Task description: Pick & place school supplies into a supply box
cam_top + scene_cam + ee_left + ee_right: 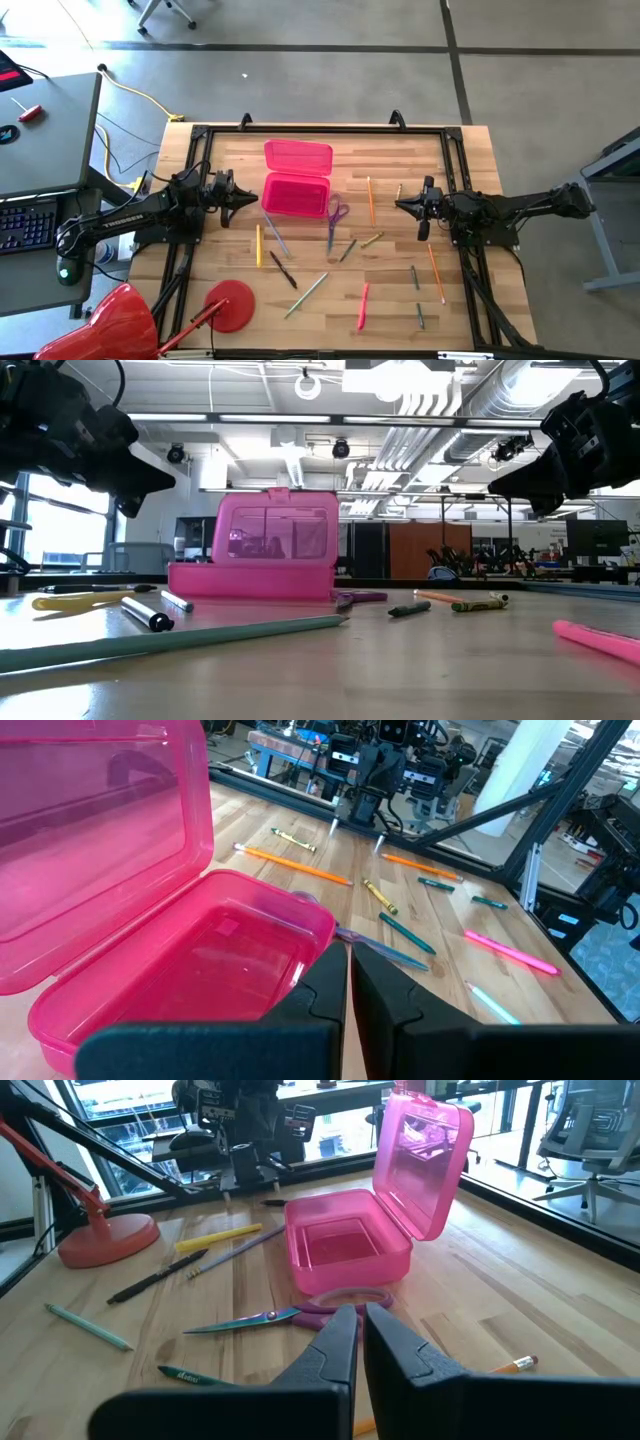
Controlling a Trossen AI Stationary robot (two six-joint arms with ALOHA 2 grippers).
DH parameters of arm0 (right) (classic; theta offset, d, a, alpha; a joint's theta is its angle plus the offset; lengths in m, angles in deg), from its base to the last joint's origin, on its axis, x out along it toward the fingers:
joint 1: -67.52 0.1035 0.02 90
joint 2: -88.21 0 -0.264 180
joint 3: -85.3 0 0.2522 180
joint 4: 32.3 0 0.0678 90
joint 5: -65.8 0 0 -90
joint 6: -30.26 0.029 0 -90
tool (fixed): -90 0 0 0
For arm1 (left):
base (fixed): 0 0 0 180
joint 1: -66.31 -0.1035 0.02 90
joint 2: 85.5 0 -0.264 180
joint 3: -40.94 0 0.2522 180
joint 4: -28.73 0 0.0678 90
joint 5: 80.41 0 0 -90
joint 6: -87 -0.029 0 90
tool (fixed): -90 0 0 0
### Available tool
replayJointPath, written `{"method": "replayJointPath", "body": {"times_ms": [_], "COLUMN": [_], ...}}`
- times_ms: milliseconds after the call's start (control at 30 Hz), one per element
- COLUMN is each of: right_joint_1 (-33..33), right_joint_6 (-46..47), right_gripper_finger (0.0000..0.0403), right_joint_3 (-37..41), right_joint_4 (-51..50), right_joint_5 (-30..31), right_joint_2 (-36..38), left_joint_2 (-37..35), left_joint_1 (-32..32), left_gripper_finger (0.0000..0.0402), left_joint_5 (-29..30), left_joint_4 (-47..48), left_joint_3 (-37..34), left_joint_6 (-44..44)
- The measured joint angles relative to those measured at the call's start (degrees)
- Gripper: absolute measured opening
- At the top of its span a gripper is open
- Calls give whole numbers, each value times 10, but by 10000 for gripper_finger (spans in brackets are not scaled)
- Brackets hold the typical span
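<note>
From overhead we look straight down on the whole pale wooden table (330, 240), both arms reaching in from its short sides. Down at table-top height, we gaze level across the boards into the room, and the bright pink plastic box with its hinged lid up (265, 560) sits mid-distance. On the left wrist we're close beside that same box (190, 960), looking past it toward the far arm across the table. On the right wrist we sit farther back, facing the box (350, 1240) from the opposite side, with the other arm behind it. All four views share the pink box.
</note>
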Motion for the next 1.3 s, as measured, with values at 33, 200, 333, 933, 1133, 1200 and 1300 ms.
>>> {"method": "replayJointPath", "body": {"times_ms": [33, 200, 333, 933, 1133, 1200, 1300], "right_joint_1": [0, 0, 0, -3, -4, -4, -4], "right_joint_6": [0, 0, 0, 1, -37, -52, -68], "right_gripper_finger": [0, 0, 0, 0, 0, 0, 0], "right_joint_3": [0, 0, 0, 0, 0, 0, 0], "right_joint_4": [0, 0, 0, 4, 5, 5, 5], "right_joint_5": [0, 0, 0, 42, 114, 112, 102], "right_joint_2": [0, 0, 0, 2, 0, 0, 0], "left_joint_2": [0, 0, 0, 12, 12, 11, 10], "left_joint_1": [0, 0, 0, 0, 0, 0, 0], "left_gripper_finger": [49, 49, 49, 46, 46, 46, 46], "left_joint_5": [0, 0, 27, 113, 120, 132, 166], "left_joint_4": [0, -1, -2, -22, -25, -27, -28], "left_joint_3": [0, 0, 0, 7, 9, 10, 10], "left_joint_6": [0, 0, 0, -80, -84, -92, -99]}}
